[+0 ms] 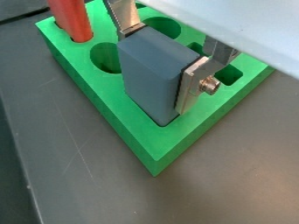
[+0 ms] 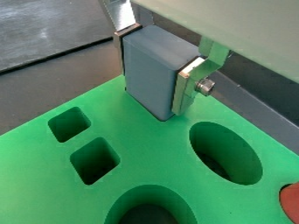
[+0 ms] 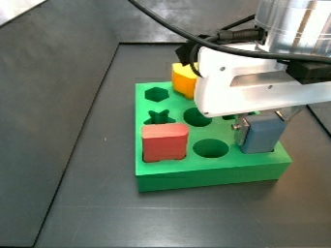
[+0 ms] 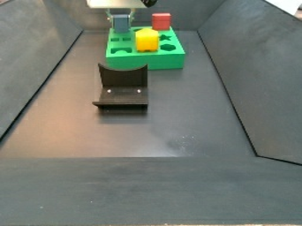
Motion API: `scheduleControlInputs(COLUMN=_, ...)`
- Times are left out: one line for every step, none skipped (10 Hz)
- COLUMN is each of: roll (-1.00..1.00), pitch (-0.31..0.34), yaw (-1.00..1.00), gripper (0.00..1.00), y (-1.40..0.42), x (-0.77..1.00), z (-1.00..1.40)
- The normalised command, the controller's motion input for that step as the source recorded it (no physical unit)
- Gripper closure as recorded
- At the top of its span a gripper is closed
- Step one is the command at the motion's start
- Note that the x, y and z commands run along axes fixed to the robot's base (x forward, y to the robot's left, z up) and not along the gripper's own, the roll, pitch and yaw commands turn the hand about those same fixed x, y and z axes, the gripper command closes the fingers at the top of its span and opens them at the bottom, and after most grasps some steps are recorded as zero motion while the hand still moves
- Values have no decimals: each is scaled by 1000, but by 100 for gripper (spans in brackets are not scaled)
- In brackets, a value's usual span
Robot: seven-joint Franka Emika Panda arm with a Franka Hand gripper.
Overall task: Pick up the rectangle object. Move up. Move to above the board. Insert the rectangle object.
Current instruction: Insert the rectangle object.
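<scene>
Both wrist views show the gripper (image 1: 163, 66) with its two fingers (image 1: 197, 86) clamped on the one rectangle object (image 1: 155, 77), a plain blue-grey block standing upright. One silver plate presses a side face and the second meets the opposite face. In a wrist view the block's lower end sits at the board (image 1: 140, 122); whether it has entered a hole cannot be told. One red block (image 1: 73, 19) stands in the board beyond it.

Close up in a wrist view, the same block (image 2: 152, 70) rises from near the rim of the green slab (image 2: 47, 188), with two square holes (image 2: 93, 162) and two rounded holes (image 2: 225, 151) open beside it.

In a side view the gripper (image 3: 256, 124) hangs over the board (image 3: 207, 172), holding the rectangle object (image 3: 262, 135) at one corner of the slab. One red cube-like block (image 3: 165, 143) and one yellow block (image 3: 184, 79) also stand in the board, and a hexagon hole (image 3: 157, 94) and a star hole (image 3: 161, 116) are open.

In a side view the board (image 4: 165, 60) lies toward the far edge of the desk (image 4: 177, 124), bearing the yellow block (image 4: 147, 40) and the red block (image 4: 161, 19). One fixture (image 4: 122, 86) stands on the desk just in front of the board, apart from it.
</scene>
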Motion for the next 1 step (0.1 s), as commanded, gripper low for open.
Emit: scheduleControlInputs(roll=0, pitch=0, yaw=0, gripper=100, y=0, x=0, z=0)
